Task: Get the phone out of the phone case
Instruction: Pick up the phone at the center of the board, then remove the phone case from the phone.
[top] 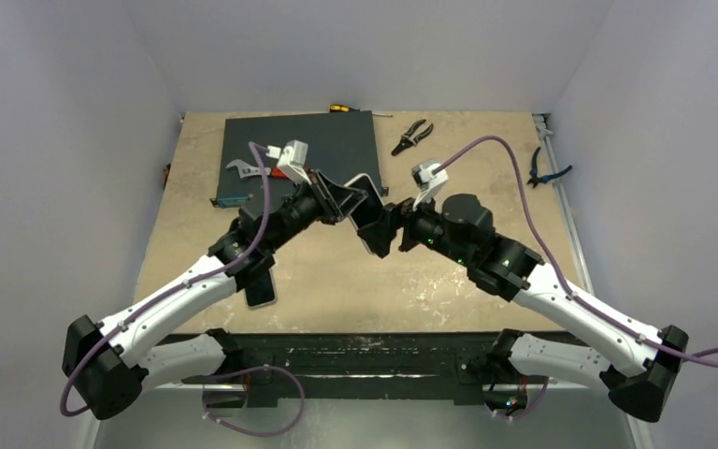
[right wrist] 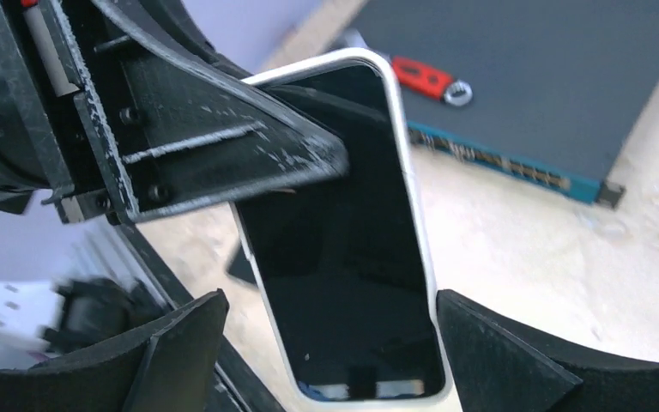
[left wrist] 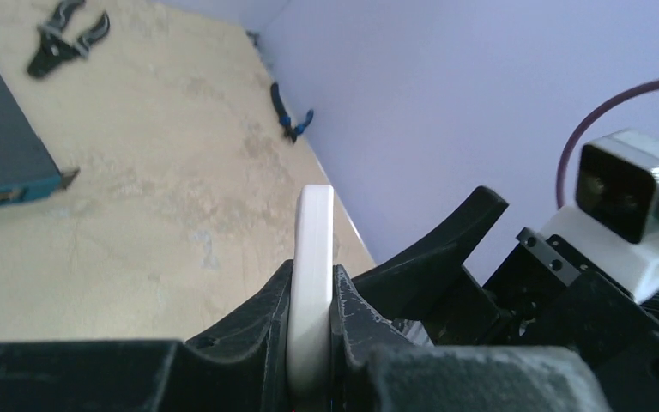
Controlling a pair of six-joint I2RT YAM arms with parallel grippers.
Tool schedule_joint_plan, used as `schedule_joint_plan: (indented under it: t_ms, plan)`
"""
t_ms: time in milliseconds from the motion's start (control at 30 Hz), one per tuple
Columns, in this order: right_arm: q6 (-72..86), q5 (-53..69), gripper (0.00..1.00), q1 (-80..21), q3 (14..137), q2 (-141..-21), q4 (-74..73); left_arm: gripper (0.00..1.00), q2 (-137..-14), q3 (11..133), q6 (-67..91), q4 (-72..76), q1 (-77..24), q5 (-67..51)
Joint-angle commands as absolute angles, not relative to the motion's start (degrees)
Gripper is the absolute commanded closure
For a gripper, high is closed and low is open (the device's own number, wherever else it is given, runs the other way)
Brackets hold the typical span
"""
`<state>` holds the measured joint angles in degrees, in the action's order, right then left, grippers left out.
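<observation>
A phone with a dark screen sits in a white case [right wrist: 343, 257] and is held in the air above the table's middle. My left gripper [left wrist: 311, 318] is shut on the case's edge [left wrist: 313, 249], with a finger pressed on each face. In the top view the left gripper [top: 341, 198] holds the phone [top: 363, 184] tilted. My right gripper [right wrist: 330, 352] is open, its fingers [right wrist: 498, 352] standing either side of the phone's lower end without touching it. It faces the left gripper in the top view [top: 376, 232].
A dark network switch [top: 299, 154] lies at the back with a wrench [top: 243, 170] on it. Black pliers [top: 413, 136], blue-handled pliers [top: 547, 168] and a screwdriver [top: 341, 108] lie near the far edge. A flat dark object [top: 261, 291] lies under the left arm.
</observation>
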<state>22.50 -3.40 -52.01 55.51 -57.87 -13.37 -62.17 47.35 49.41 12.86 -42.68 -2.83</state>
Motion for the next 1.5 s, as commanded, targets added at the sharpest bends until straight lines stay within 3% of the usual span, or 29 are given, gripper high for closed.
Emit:
schedule_joint_plan:
  t_ms: [0, 167, 300, 467, 633, 1067, 1267, 1467]
  plan:
    - [32.3, 12.9, 0.05, -45.3, 57.4, -53.1, -6.4, 1.00, -57.9, 58.3, 46.6, 16.5, -38.3, 4.0]
    - [41.1, 19.2, 0.04, -39.3, 48.3, -45.1, 13.1, 1.00, -57.0, 61.1, 49.9, 18.6, -35.2, 1.4]
    - [41.5, 22.2, 0.04, -37.7, 51.1, -46.4, 13.1, 1.00, -56.3, 59.3, 55.2, 25.3, -34.0, -2.8]
    - [55.2, 30.9, 0.07, -30.2, 43.5, -45.7, 33.8, 1.00, -55.2, 54.7, 63.5, 36.0, -33.6, -6.5]
    - [63.3, 34.5, 0.13, -29.1, 42.5, -50.1, 47.8, 1.00, -55.1, 52.6, 67.2, 41.3, -33.6, -8.0]
    - [66.0, 32.7, 0.21, -29.1, 44.4, -55.3, 50.7, 1.00, -56.7, 50.4, 72.3, 48.4, -33.6, -9.7]
    - [70.6, 30.7, 0.31, -29.4, 46.0, -58.8, 57.6, 1.00, -57.5, 48.9, 73.5, 50.4, -33.7, -9.7]
    - [69.6, 31.3, 0.43, -31.6, 49.4, -61.3, 54.7, 1.00, -58.4, 48.3, 73.9, 51.2, -33.6, -9.2]
